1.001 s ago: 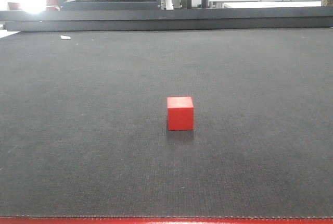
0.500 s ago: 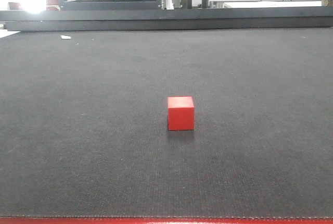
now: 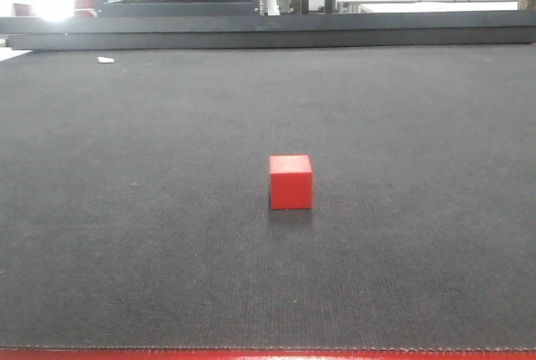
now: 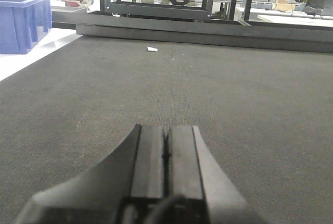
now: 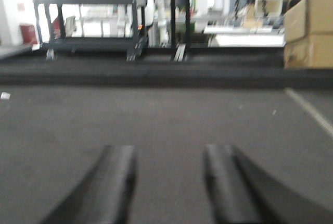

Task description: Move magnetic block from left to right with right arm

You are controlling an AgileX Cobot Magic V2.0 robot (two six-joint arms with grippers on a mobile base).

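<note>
Checking the front view first: the magnetic block (image 3: 291, 182) sits flat on the black mat (image 3: 126, 234), roughly mid-table, a touch right of centre and in the nearer half, with nothing touching it. No arm in that shot at all. Tiny white scrap (image 3: 105, 60) far left, nowhere near it. So which step are we on? (tom)

Reach, I'd say, with the grasp not yet made. Left wrist view: the left gripper (image 4: 166, 130) has its pads pressed together with nothing between them, hanging well above bare mat and pointing toward the far edge. Looks parked to me, which fits since it's a right-arm job. (ana)

And the right wrist view? (tom)

Blurry, but the right gripper (image 5: 169, 153) is spread wide with only mat in the gap. It's also high and level, aimed at the far edge. No cube in its frame, so my guess is the block lies off to its left. Next move calls for swinging left, lining the fingers up either side of the cube, dropping, then squeezing. Only after that does it carry right. (ana)
</note>
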